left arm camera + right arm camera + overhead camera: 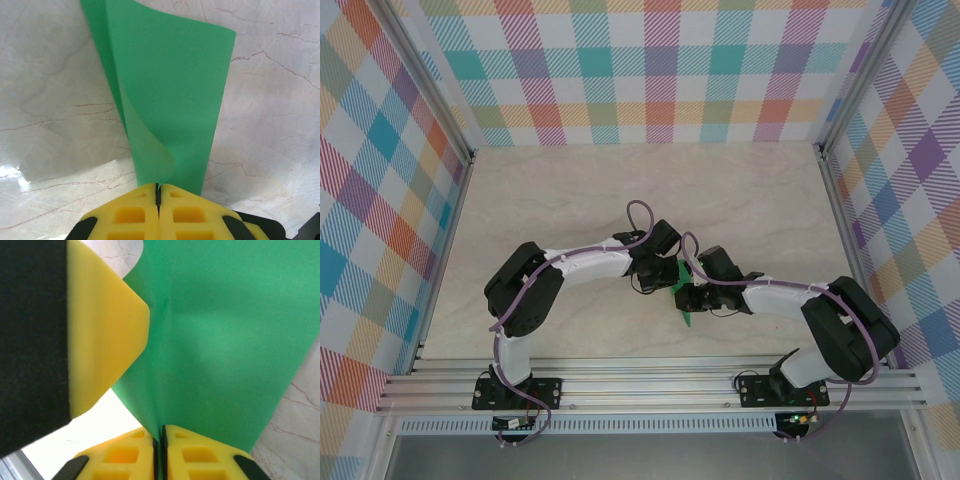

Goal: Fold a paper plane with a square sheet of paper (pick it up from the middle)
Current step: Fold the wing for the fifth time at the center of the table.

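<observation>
Over the pale marbled tabletop (570, 190), between my two arms, I hold the green sheet of paper (170, 90) in the air, doubled over itself and not yet a plane. My left claw (158, 192) is pressed together on the sheet's narrow lower end, pinching it where one layer curls loose. My right claw (162, 435) is also closed tight on the paper, which runs straight down into the seam between its yellow pads.

The main risk, as I judge it, is that two claws grip one thin sheet very close together. If my arms draw apart or twist against each other, the paper could tear or slide out of one pinch. The loose curled layer could get flattened into a crease in the wrong place, and the plane would come out crooked. A blurred yellow fingertip (105, 350), which I take to be my left claw's, sits right beside my right claw, so a small move could knock the two together.

From above, my wrists cover most of the sheet, leaving slivers of green. Both wrist views cut off its far edge. I cannot tell whether the bend is a firm crease or a soft fold, how many layers each claw holds, or whether the lowest corner touches the tabletop.
</observation>
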`<act>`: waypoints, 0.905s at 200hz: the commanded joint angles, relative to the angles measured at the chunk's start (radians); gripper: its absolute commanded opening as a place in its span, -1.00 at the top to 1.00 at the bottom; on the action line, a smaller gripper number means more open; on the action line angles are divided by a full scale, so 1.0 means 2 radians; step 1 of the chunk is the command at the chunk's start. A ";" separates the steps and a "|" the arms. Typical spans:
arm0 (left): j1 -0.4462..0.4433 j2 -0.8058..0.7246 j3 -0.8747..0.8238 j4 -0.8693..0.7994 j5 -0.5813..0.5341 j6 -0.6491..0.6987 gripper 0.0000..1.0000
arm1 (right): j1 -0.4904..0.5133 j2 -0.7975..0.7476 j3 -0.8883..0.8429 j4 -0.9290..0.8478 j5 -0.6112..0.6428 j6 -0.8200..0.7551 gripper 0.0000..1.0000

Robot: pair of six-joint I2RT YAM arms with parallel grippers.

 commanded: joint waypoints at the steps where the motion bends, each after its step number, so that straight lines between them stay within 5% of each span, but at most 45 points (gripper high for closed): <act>1: 0.004 -0.037 -0.002 -0.014 -0.016 -0.005 0.80 | 0.003 0.011 -0.004 -0.003 0.010 0.001 0.84; 77: 0.005 -0.136 -0.075 0.014 -0.102 -0.023 0.08 | -0.008 -0.008 -0.017 0.045 -0.061 0.025 0.92; 133: 0.004 -0.153 -0.112 0.062 -0.087 -0.018 0.28 | -0.039 -0.003 -0.031 0.110 -0.163 0.050 0.88; 181: 0.003 -0.127 -0.122 0.116 -0.045 -0.023 0.35 | -0.063 0.011 -0.051 0.139 -0.180 0.066 0.87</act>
